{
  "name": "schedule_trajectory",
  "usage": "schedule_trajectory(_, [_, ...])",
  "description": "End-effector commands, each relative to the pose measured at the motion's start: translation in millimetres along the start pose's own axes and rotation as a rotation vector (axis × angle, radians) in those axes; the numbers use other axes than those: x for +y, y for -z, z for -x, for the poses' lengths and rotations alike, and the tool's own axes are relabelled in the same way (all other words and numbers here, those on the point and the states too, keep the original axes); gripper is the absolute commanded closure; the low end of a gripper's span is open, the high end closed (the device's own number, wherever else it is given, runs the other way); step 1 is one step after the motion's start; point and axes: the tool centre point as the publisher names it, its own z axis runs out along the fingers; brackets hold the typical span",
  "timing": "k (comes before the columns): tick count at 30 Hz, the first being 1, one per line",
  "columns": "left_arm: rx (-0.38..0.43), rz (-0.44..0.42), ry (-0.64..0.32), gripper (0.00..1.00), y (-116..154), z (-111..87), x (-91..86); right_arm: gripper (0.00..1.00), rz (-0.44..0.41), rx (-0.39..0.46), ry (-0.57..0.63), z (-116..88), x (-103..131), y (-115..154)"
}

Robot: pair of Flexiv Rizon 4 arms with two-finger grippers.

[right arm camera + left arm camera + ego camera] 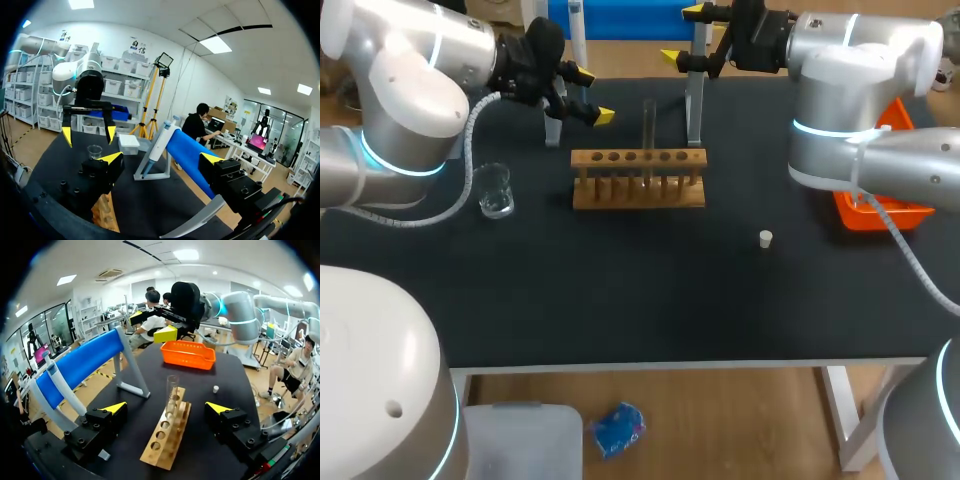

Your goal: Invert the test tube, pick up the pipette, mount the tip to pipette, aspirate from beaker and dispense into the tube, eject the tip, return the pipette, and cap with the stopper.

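Observation:
A clear test tube (648, 135) stands upright in the wooden rack (638, 190) at mid-table. To the rack's left sits the glass beaker (495, 190), to its right the small white stopper (766, 238). The white pipette (158, 144) hangs on a blue-barred stand (694, 110) at the table's back. My left gripper (588, 95) hovers open behind the rack's left end; from its wrist the tube (171, 392) and rack (165, 437) lie just ahead of the gripper (166, 407). My right gripper (685, 35) is open beside the stand, the pipette ahead of it (161, 158).
An orange tray (880, 208) lies at the right edge, partly under my right arm, and shows beyond the rack as the orange tray (188, 354) from the left wrist. The stand's legs (552, 130) rise behind the rack. Bare black tabletop stretches in front of the rack.

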Motion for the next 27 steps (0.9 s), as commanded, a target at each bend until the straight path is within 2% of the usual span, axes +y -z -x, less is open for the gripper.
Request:
schedule_trajectory(1, [0.003,0.002,0.000,0.00,0,0.4,-0.3,0.00,-0.001,0.000,0.000,0,0,0])
schedule_trajectory(3, [0.003,0.002,0.000,0.00,0,0.4,-0.3,0.00,-0.001,0.000,0.000,0,0,0])
schedule_trajectory(6, [0.003,0.002,0.000,0.00,0,0.4,-0.3,0.00,0.000,-0.005,0.008,-4,-3,16])
schedule_trajectory(14, [0.003,0.002,0.000,0.00,0,0.4,-0.3,0.00,0.019,-0.006,0.019,-22,-16,80])
schedule_trajectory(20, [0.003,0.002,0.000,0.00,0,0.4,-0.3,0.00,0.026,0.005,-0.017,-40,-36,137])
schedule_trajectory(27, [0.003,0.002,0.000,0.00,0,0.4,-0.3,0.00,-0.016,0.073,-0.087,-70,-67,176])
